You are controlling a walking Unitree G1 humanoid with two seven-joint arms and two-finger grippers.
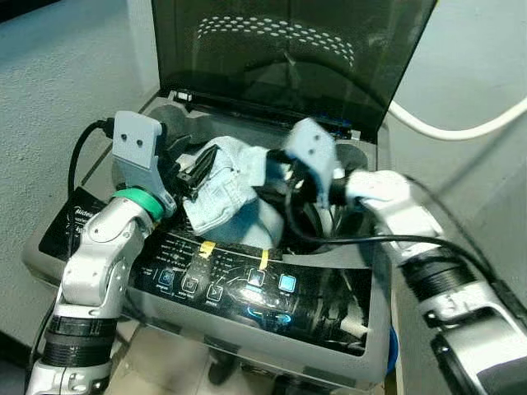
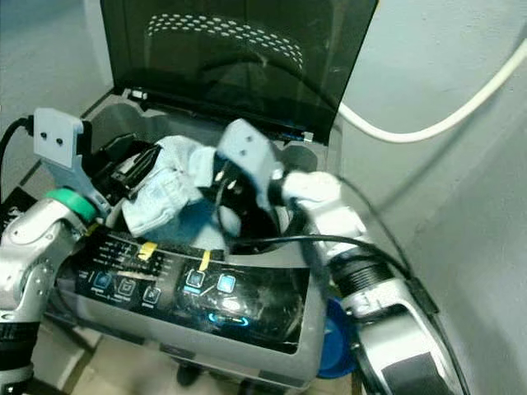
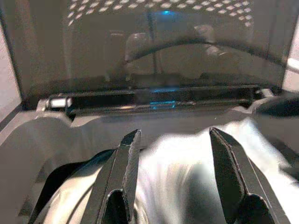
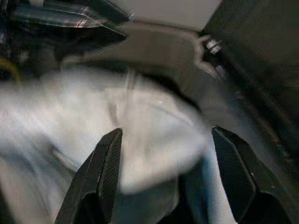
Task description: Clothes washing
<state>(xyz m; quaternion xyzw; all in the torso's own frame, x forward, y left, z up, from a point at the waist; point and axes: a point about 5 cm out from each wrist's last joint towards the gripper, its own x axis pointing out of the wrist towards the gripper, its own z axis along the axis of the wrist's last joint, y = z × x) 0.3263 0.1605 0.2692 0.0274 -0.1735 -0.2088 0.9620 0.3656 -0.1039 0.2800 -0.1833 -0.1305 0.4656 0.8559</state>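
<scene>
1. On your left, the left gripper (image 1: pixel 191 174) sits at the left rim of the washing machine (image 1: pixel 247 329), over the mouth of the drum. In the left wrist view its fingers (image 3: pixel 122 177) are spread, with pale cloth lying between and below them. They are not pinching it, as far as you can see.

2. In the middle, the light denim garment (image 1: pixel 222 193) is bunched at the drum opening, partly draped over the front lip just above the control panel (image 1: pixel 247 284). It is not yet down inside. The dark lid (image 1: pixel 288 49) stands raised behind it, so the way in is open.

3. On your right, the right gripper (image 4: pixel 170 172) reaches in from the right side of the opening, close against the garment. The right wrist view is blurred, but its fingers (image 4: pixel 105 177) stand apart with the cloth between and beneath them. You can't tell whether either pad touches the fabric.

4. Judged from this, you are at the loading step: the garment is at the mouth, not in the tub.

5. Your next move probably calls for pressing or dropping the bundle down past the rim. Get the part hanging over the front lip inside too, clear of the panel buttons, and watch the black cable (image 1: pixel 329 239) trailing across the opening near the right arm.
</scene>
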